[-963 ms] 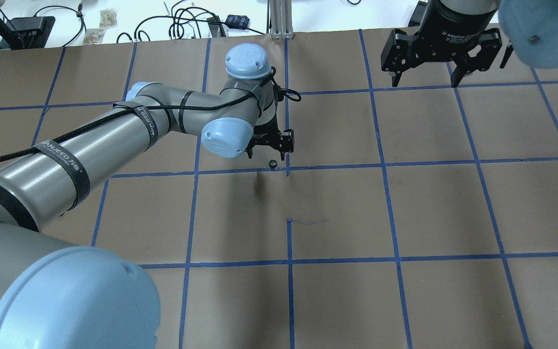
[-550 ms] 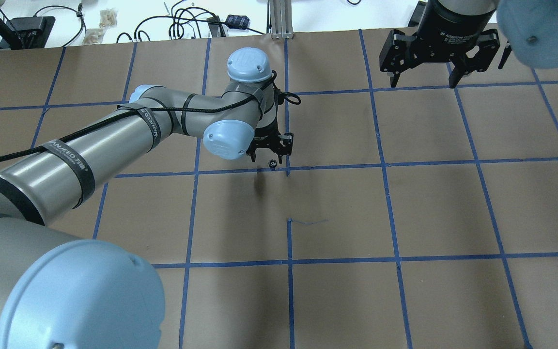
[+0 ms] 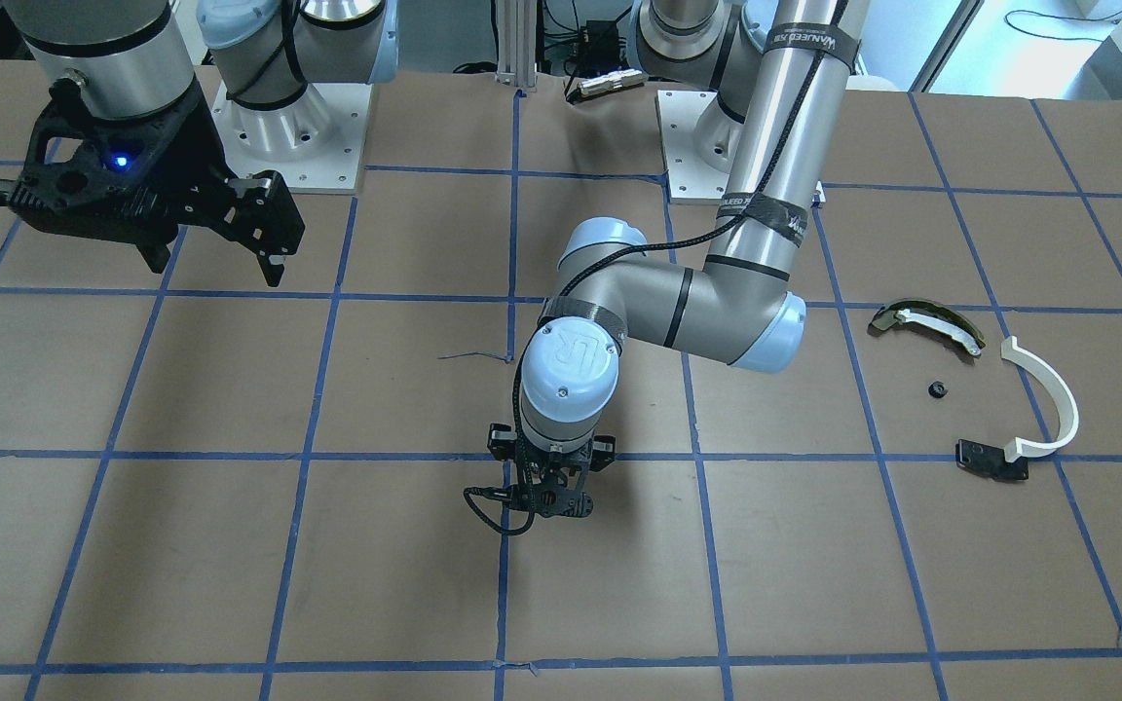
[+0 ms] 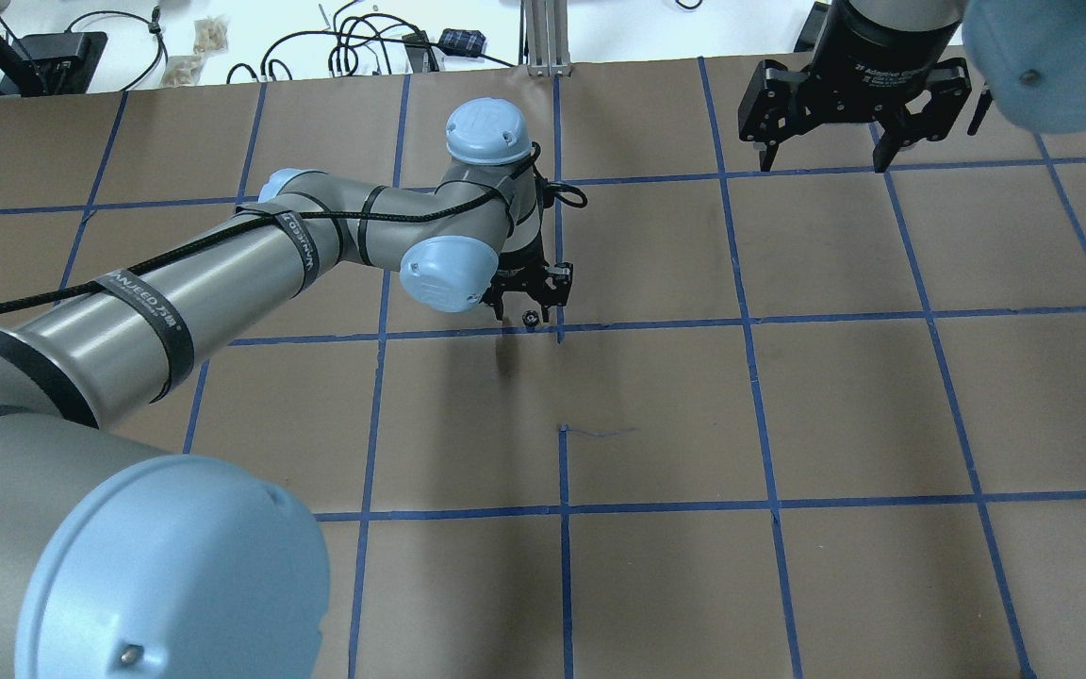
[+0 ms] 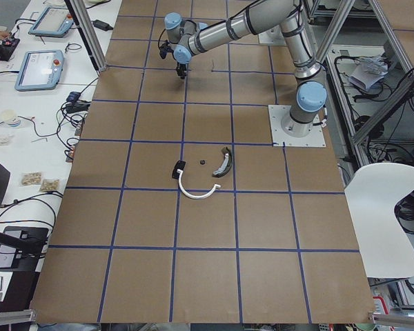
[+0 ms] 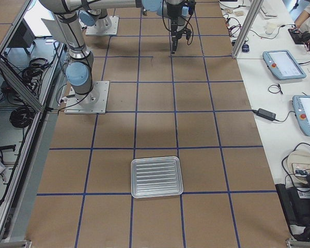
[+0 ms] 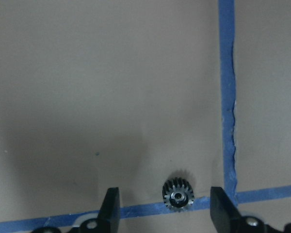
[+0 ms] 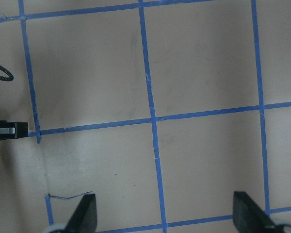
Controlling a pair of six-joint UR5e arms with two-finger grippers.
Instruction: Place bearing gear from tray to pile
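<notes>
Fingers, left: the left fingers [image 7: 110, 212] are spread, one on each side of the bearing gear [image 7: 178, 195], not touching it.
Fingers, right: the right fingers [image 8: 85, 213] are spread over bare desk [image 4: 845, 405] with nothing between them.
Gear: it lies flat on the desk against a blue tape line [image 7: 226, 97], near a crossing.
Done: the gear is out of the tray [image 6: 156, 177], which lies well apart at the far end.
Left: pinch, lift and carry it. The pile [image 3: 970, 389], made up of a white arc [image 3: 1048, 399], an olive-and-white piece [image 3: 926, 319] and a black bracket [image 3: 990, 460], is well apart from the gear.
Stage: I judge it roughly midway, with the gear set down between tray and pile.
Change: the left wrist has come lower and closer around the gear, and the gear has not moved.
</notes>
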